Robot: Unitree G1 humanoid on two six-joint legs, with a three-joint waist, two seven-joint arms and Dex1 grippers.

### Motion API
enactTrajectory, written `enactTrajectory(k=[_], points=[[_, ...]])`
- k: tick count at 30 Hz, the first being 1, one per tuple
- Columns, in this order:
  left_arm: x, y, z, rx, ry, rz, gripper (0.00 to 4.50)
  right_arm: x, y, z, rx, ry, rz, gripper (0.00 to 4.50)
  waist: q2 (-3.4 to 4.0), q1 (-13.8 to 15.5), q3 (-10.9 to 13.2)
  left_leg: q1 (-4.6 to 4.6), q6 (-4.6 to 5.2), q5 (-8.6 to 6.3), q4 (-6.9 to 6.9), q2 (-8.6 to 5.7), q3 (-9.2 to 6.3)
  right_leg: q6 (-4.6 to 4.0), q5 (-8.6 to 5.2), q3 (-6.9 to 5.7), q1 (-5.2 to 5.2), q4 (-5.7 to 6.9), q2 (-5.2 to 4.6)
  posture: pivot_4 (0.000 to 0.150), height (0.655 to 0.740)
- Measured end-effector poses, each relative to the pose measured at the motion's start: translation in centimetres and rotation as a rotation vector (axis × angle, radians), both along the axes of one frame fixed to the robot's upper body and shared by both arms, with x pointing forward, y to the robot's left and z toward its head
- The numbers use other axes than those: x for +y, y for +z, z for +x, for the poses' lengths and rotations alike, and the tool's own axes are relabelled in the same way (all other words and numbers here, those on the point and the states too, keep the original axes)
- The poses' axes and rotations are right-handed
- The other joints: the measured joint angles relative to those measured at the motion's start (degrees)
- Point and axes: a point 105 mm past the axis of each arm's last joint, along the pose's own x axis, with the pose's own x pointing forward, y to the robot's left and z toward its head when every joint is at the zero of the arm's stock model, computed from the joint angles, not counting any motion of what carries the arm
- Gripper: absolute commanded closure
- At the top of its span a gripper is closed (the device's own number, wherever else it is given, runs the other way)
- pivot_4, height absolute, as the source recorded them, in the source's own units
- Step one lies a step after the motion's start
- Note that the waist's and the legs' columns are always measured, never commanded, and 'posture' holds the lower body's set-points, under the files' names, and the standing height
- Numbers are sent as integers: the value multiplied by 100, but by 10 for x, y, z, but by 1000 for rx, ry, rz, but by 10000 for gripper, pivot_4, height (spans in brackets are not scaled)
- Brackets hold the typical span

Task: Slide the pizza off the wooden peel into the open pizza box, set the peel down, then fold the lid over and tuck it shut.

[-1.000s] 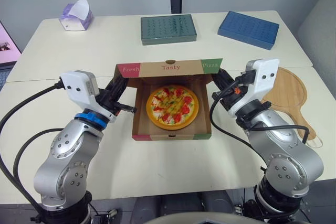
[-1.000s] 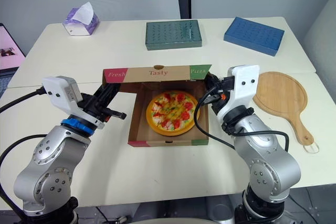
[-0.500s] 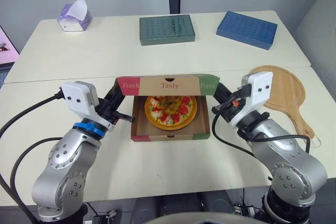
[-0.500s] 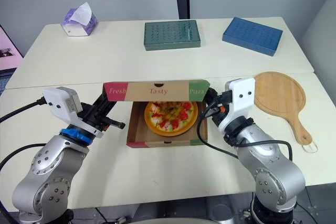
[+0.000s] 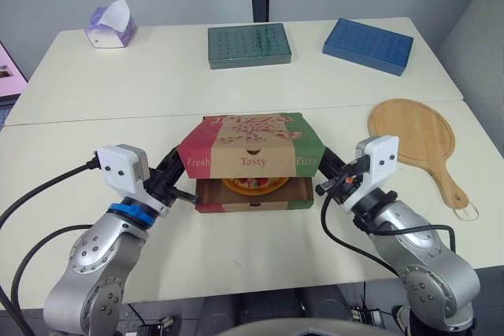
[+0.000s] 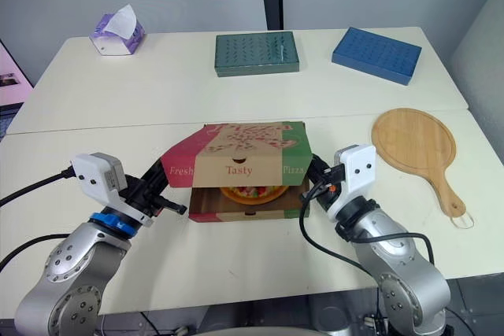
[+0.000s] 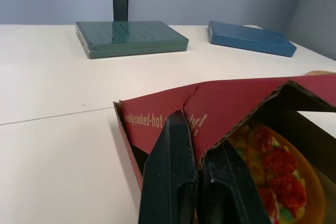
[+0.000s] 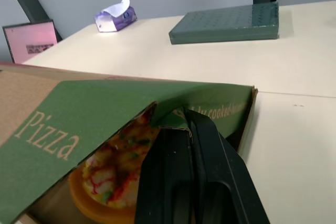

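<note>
the step in hand is folding the lid over. the pizza already lies in the pizza box at the middle of the worktop. the peel is set down flat, well apart at the robot's right.

the lid slopes down over the box but is not shut: a gap at the front shows the pizza, and the front flap hangs outside the front wall. the left pincer is closed on the lid's red side edge, its fingers pinching the cardboard. the right pincer likewise grips the green side edge.

by my judgement the next move calls for both arms to lower evenly, so the lid does not skew. the flap must then be steered inside the front wall without pushing the light box along the worktop.

of the other containers, the tissue box at the far left has a tissue standing out of it. the green box and blue box at the back are closed, so their contents cannot be told.
</note>
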Motion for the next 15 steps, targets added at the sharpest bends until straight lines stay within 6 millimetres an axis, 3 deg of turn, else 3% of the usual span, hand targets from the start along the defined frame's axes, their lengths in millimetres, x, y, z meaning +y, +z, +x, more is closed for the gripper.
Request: enactTrajectory(k=[3,5,11,15], points=[[1,-3,-3,3,-7,-2,45000,0,-5,0,-4,0,-11,44867,0,0,0,0,0,0,0,3,-1,-1,0,0,0,0,3,1500,7400],[1,-4,-3,7,-11,-8,40957,-1,-8,0,-3,-2,-14,40636,0,1,0,0,-1,0,0,3,-1,-1,0,0,0,0,3,1500,7400],[-2,-19,-13,72,-71,-27,22795,8,-34,-6,98,61,-28,21062,-1,84,7,-12,-2,0,2,1,-4,-3,-1,-2,-5,-1,2,1500,7400],[2,-19,-17,81,-77,-27,10273,9,-35,-8,96,79,-33,7283,-2,200,7,-13,-3,0,4,1,-4,-10,4,-4,-1,-5,1,1500,7400]])
